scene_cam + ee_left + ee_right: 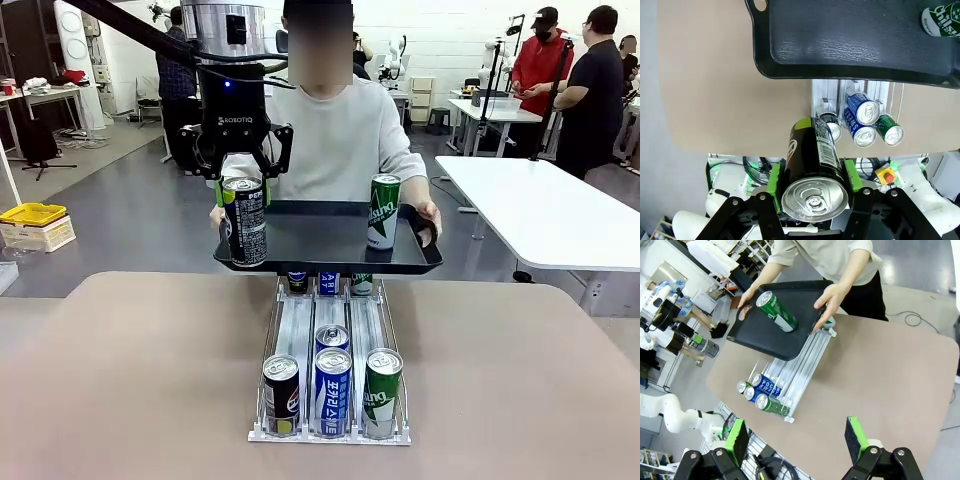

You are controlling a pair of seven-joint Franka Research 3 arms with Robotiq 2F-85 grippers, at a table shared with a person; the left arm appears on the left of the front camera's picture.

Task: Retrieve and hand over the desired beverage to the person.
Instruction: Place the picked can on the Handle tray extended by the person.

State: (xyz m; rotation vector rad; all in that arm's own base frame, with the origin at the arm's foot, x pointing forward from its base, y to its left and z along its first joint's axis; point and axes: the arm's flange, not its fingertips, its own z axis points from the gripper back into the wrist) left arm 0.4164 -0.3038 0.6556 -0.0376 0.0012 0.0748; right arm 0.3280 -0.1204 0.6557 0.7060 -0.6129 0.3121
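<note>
The left gripper (243, 190) has its two green pads squeezed tight on a black can (245, 222), one pad on each side near the top. The can stands straight up and hangs at the left end of a black tray (330, 245); it cannot be told if its bottom touches the tray. The person (335, 135) holds the tray up in the air by both ends, above the far end of the can rack (331, 370). A green can (383, 211) stands on the right part of the tray, well apart from the black can, and the middle of the tray between them is bare. In the left wrist view the tray's raised edge (790, 75) is past the black can (812, 160). The rack has three lanes with more cans at its near end. The brown table (130, 380) is wide open on both sides of the rack. The right gripper (797, 445) hangs high above the table with its fingers wide apart, holding nothing.
</note>
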